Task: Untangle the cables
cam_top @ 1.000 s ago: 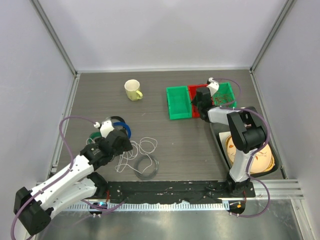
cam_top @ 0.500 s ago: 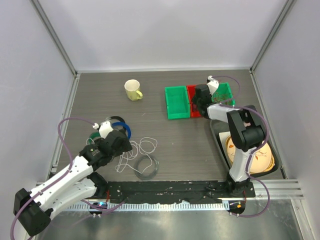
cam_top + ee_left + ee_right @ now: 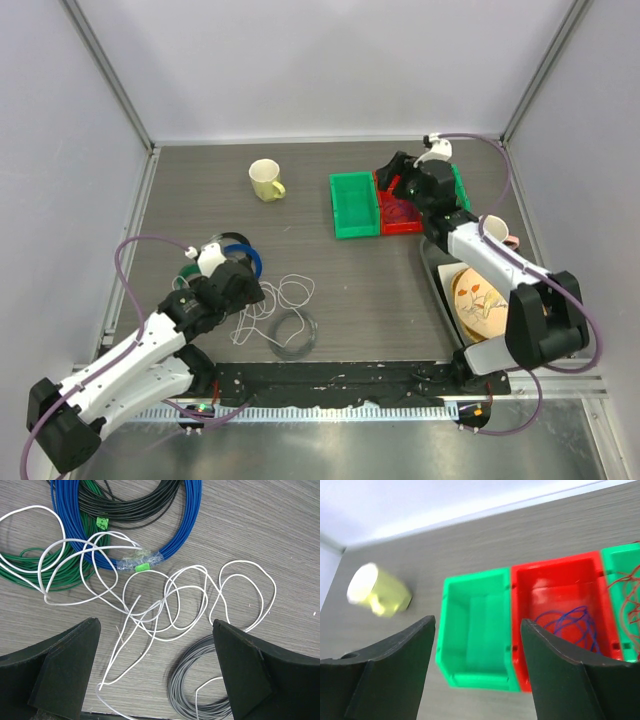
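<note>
Plainly, the left gripper [image 3: 155, 627] stands with its jaws spread wide and nothing between them, hanging just above the white cable [image 3: 165, 600]. That cable lies on the table [image 3: 280, 540] in a loose heap of overlapping loops. Some loops lie across the blue ring [image 3: 185, 525] and the green ring [image 3: 30, 575], and one runs into the grey coil [image 3: 195, 690]. Whether it is one strand or several I cannot tell.

It looks very light, limp and thin, so it should bend wherever it is pinched and drag its neighbours along rather than slide free. A smooth sheath may slip through the pads unless they close fully. The best hold is probably a single strand away from the crossings: the free end near the left finger, or the open outer loop on the right, where nothing lies on top. A grab at the dense middle would likely lift the whole knot, perhaps the taped blue ring too.

The right gripper [image 3: 477, 625] is released as well, its jaws apart and empty, hovering over the bins at the far side. Below it the blue cable [image 3: 570, 625] sits bunched in the red bin [image 3: 555, 564], and the red cable [image 3: 630, 590] in the green bin [image 3: 620, 555] beside it. Both seem equally soft and springy.
</note>
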